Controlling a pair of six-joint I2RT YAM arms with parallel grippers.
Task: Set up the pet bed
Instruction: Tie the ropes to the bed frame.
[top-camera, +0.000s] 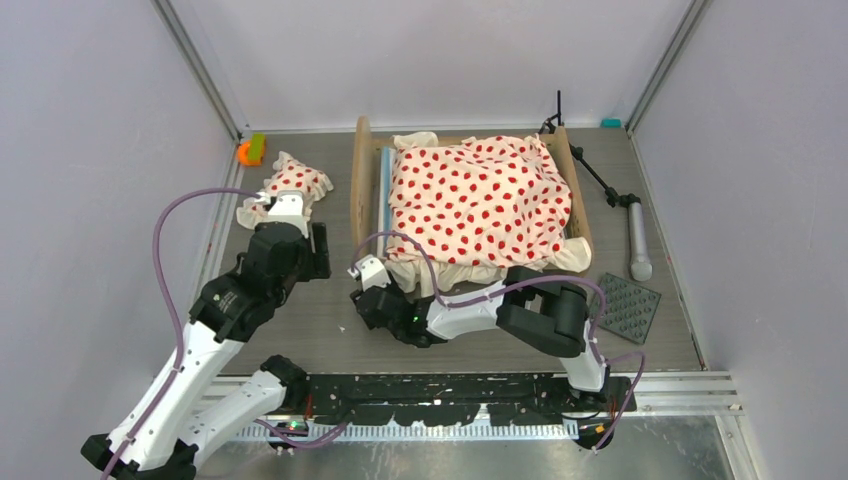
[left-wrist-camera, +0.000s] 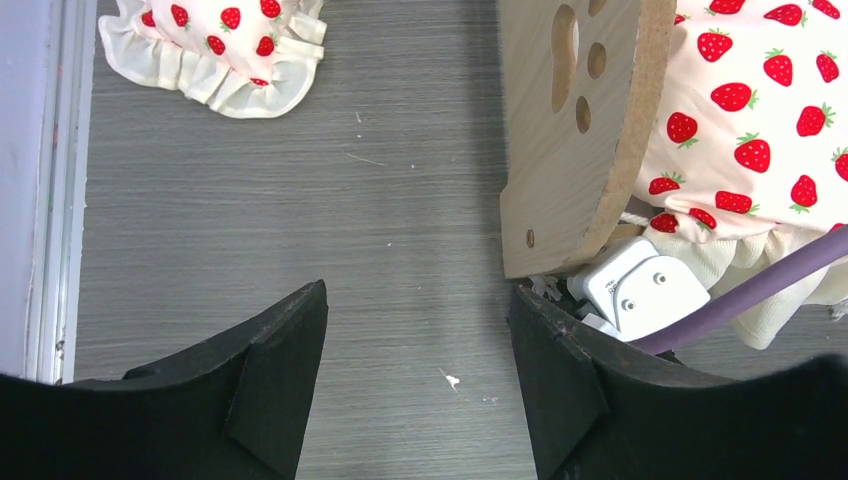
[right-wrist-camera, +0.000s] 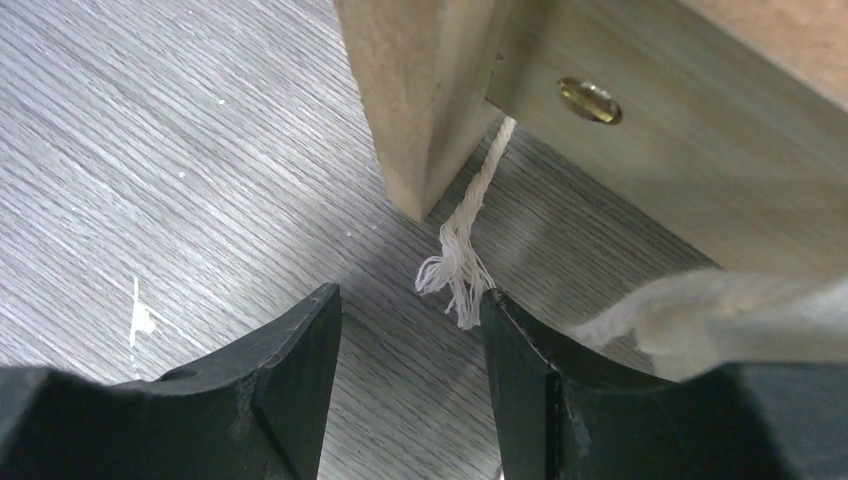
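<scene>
The pet bed (top-camera: 361, 180) stands at the back middle, a light-wood frame with rounded end boards. A cream cover with red spots (top-camera: 480, 195) lies crumpled over it, and a striped mattress edge (top-camera: 386, 185) shows at the left. A matching small pillow (top-camera: 290, 183) lies on the table left of the bed. My left gripper (top-camera: 312, 245) hangs open over bare table between pillow (left-wrist-camera: 225, 45) and end board (left-wrist-camera: 575, 130), holding nothing (left-wrist-camera: 418, 290). My right gripper (top-camera: 358, 288) is open at the bed's near-left corner. A frayed white cord (right-wrist-camera: 458, 270) dangles by its right finger (right-wrist-camera: 410, 295).
A black tripod stand (top-camera: 600, 178) with a grey handle (top-camera: 638, 240) lies right of the bed. A dark studded mat (top-camera: 628, 305) sits at the front right. An orange and green object (top-camera: 250, 150) rests at the back left corner. Walls enclose three sides.
</scene>
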